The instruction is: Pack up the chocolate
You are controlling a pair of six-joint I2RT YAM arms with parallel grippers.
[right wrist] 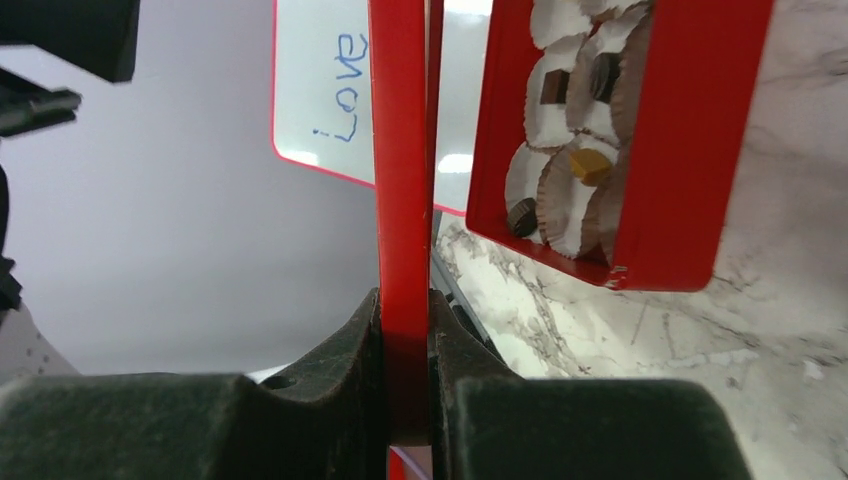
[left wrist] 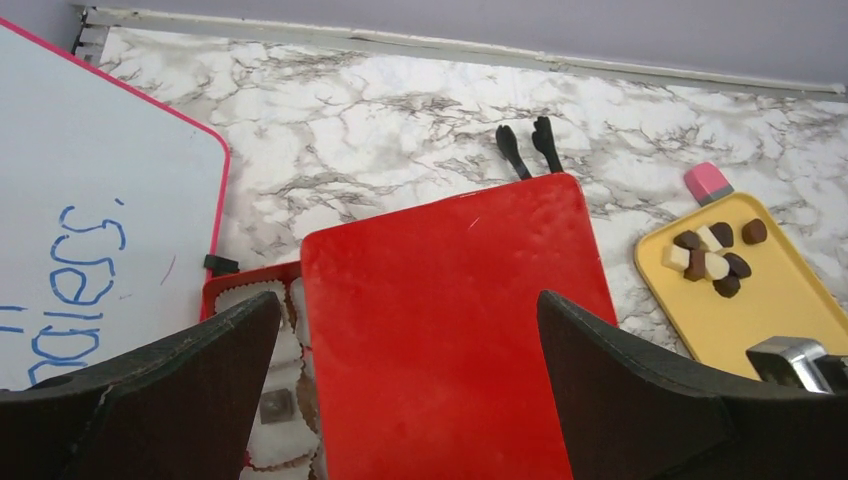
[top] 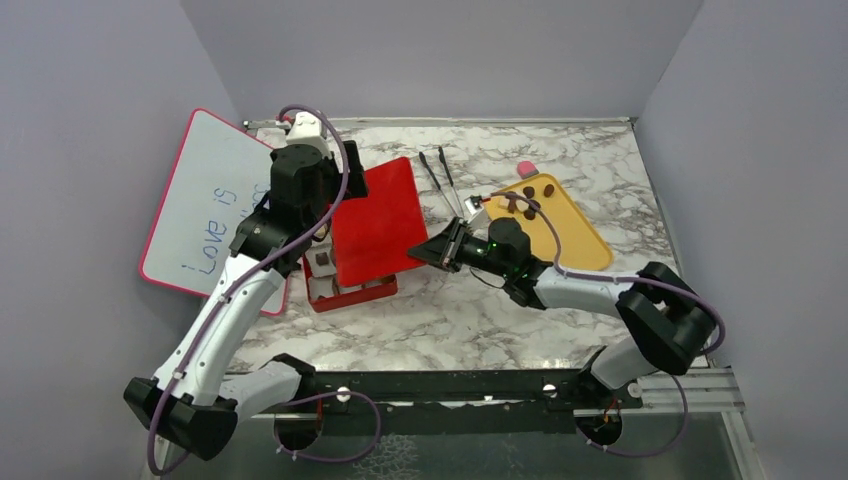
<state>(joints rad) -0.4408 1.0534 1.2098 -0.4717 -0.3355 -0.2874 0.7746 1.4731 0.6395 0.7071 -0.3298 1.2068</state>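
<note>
marble table [top: 560, 320] under both arms. whiteboard [top: 205, 200] left of left pincer [left wrist: 405, 305]. red lid [top: 375, 220] clamped edge-on by right pincer [right wrist: 405, 320]. left pincer gapes wide, empty, above lid and red box [top: 350, 295]. yellow tray [top: 570, 235] just behind right pincer carries loose chocolate [left wrist: 712, 262]; few pieces sit in paper cups [right wrist: 560, 190] inside box. black tongs [top: 442, 175] beyond right pincer.

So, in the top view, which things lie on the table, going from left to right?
First the whiteboard, then the red box, the black tongs, and the yellow tray.
</note>
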